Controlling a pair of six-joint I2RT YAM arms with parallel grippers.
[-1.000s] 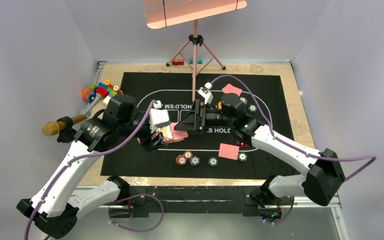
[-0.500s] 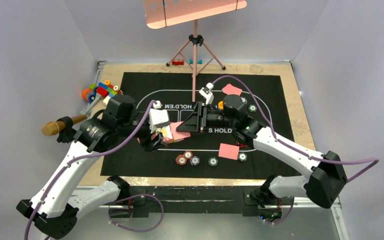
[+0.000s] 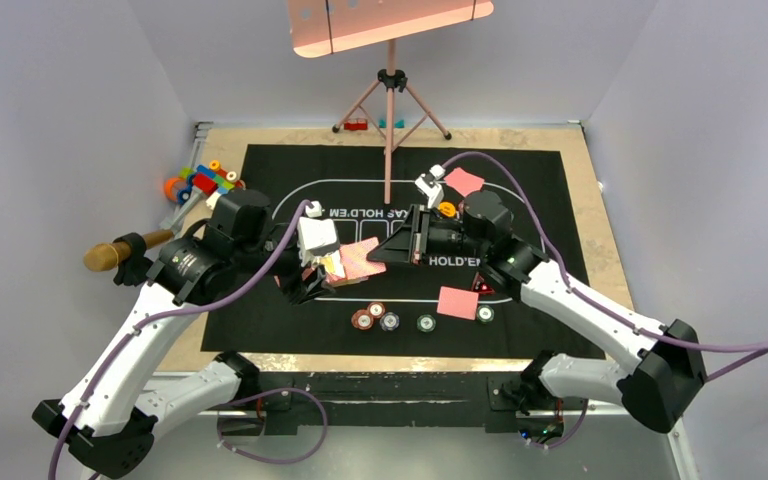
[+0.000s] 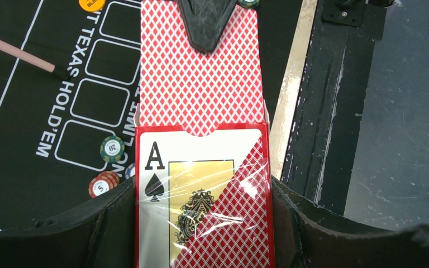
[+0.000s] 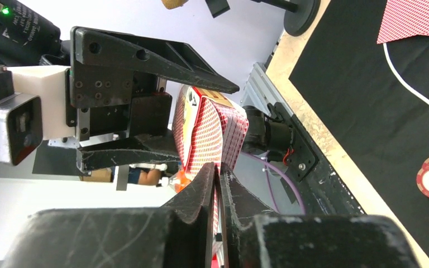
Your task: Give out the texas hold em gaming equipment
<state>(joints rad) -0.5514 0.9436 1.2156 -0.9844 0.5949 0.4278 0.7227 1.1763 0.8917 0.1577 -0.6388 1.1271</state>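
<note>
Deck box held off the mat, one card part-drawn; chips, loose cards and button on the mat.

The red card box point(image 4: 201, 184), with an ace of spades on its cellophaned face, is clamped in the left hand point(image 4: 201, 234). A diamond-backed drawn card point(image 4: 198, 84) sticks most of the way out of the open end, its far edge pinched by the right hand point(image 5: 218, 184). Near the front of the mat point(image 3: 260, 320): red chips point(image 3: 363, 320) touching, grey chip point(image 3: 390, 321) beside them, green chips point(image 3: 426, 323) apart. A face-down near card point(image 3: 457, 302) lies flat between the greens. A far card point(image 3: 465, 180) lies flat beyond the orange button point(image 3: 447, 209).
</note>
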